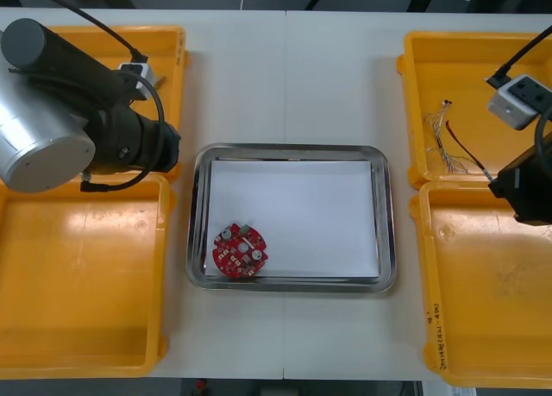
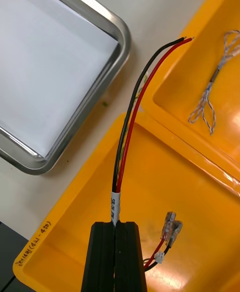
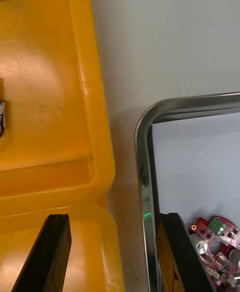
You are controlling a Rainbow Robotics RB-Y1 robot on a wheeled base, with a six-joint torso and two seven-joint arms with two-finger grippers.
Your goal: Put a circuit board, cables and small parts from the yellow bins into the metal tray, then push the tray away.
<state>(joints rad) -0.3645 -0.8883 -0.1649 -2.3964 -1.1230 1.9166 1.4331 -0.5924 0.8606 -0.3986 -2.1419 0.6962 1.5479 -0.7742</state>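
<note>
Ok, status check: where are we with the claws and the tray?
Right claw shut on red and black cable, over near right yellow bin. Left claw open, above tray left rim. Round red circuit board in tray. Nothing seen blocking.

The metal tray (image 1: 293, 152) has a polished, mirror-bright rim; its inside is flat matt white, like paper. In it the circuit board (image 1: 240, 251) is glossy red with shiny metal caps. The yellow bins (image 1: 82, 267) either side of the tray are smooth plastic with a soft sheen, faintly scuffed. The red and black cable (image 2: 131, 122) in the right gripper (image 2: 116, 224) has smooth, glossy insulation. That gripper and the left gripper (image 3: 114, 217) are matt black. The desk (image 1: 285, 77) is matt.
</note>
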